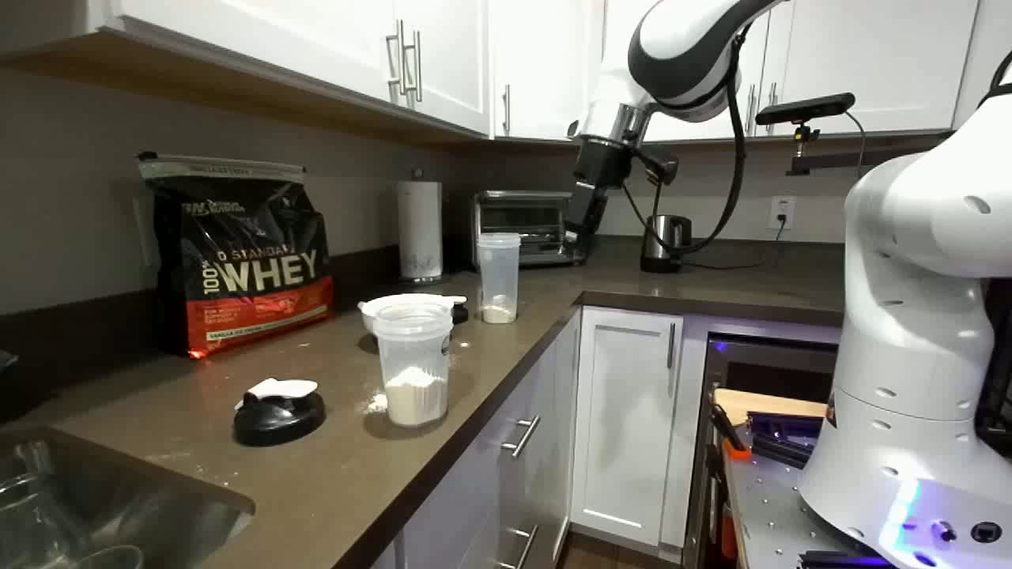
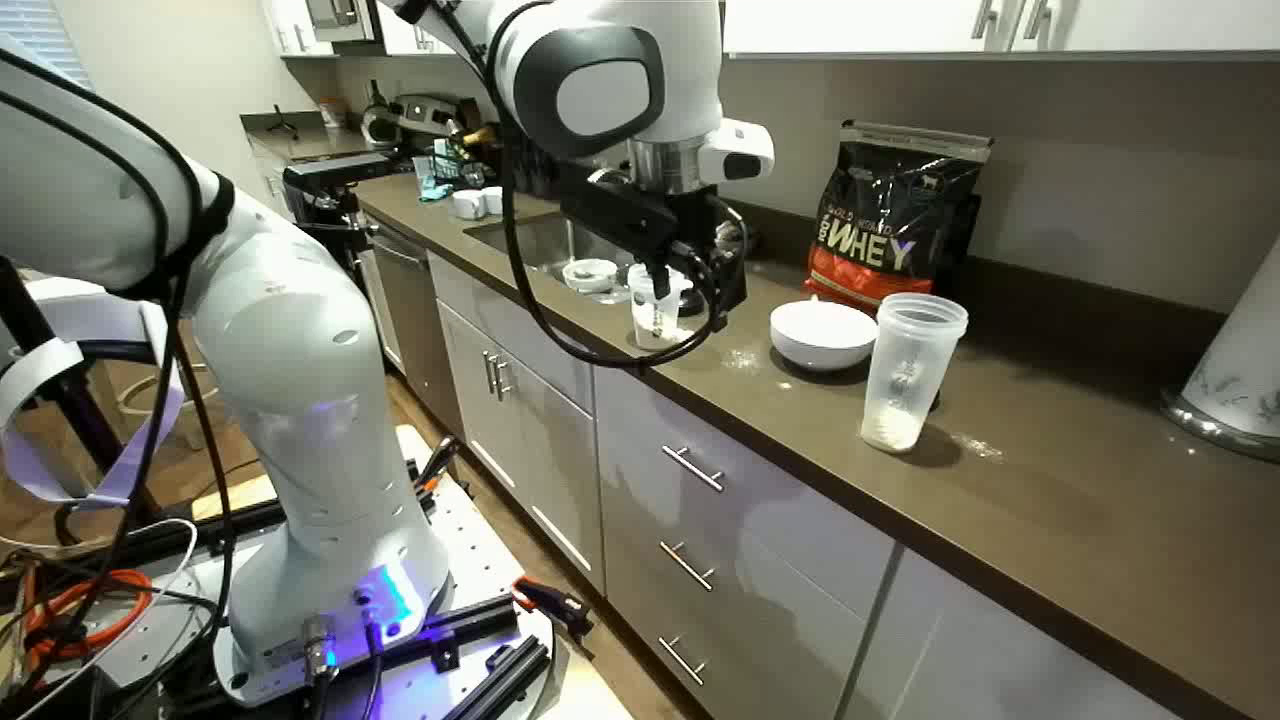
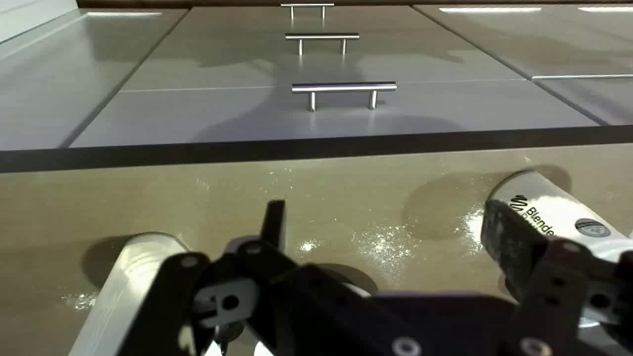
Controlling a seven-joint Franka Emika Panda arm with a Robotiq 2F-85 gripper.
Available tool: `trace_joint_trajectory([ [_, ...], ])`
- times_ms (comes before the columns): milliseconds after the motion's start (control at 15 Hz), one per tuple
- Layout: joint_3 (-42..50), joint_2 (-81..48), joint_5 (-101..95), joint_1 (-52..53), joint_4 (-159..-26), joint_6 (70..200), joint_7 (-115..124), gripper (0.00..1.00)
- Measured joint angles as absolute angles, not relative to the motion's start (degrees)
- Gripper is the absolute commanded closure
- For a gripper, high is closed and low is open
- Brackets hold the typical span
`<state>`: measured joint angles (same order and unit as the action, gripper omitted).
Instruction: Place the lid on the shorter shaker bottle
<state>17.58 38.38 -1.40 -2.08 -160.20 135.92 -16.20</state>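
We see the gripper (image 3: 388, 230) with its two fingers (image 3: 507, 240) wide apart, and they hold just air. In the wrist view we look through the gap and see the brown counter (image 3: 341, 198) with spots of white powder (image 3: 384, 247) on it. One finger hides a bit of the shorter shaker bottle (image 3: 568, 212) there. In an exterior view, the lid (image 1: 281, 419) sits on the counter, near that bottle and near the sink (image 1: 174, 506). It is round and black, with a white patch on top. In the same view, the gripper is up over the counter, well apart from both, so the fingers touch neither. The shorter shaker bottle stands upright, with its top open and powder at the bottom. The taller bottle (image 2: 912, 365) stands upright too, with a little powder in it. A white bowl (image 2: 822, 335) sits between the two bottles, and we see a big bag (image 2: 890, 220) that says WHEY behind it.
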Motion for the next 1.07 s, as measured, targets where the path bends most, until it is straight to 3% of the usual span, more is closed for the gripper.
trace_joint_trajectory([
  [1067,17.0,38.4,-1.4,-2.0,-160.0,135.9,-16.2,0.00],
])
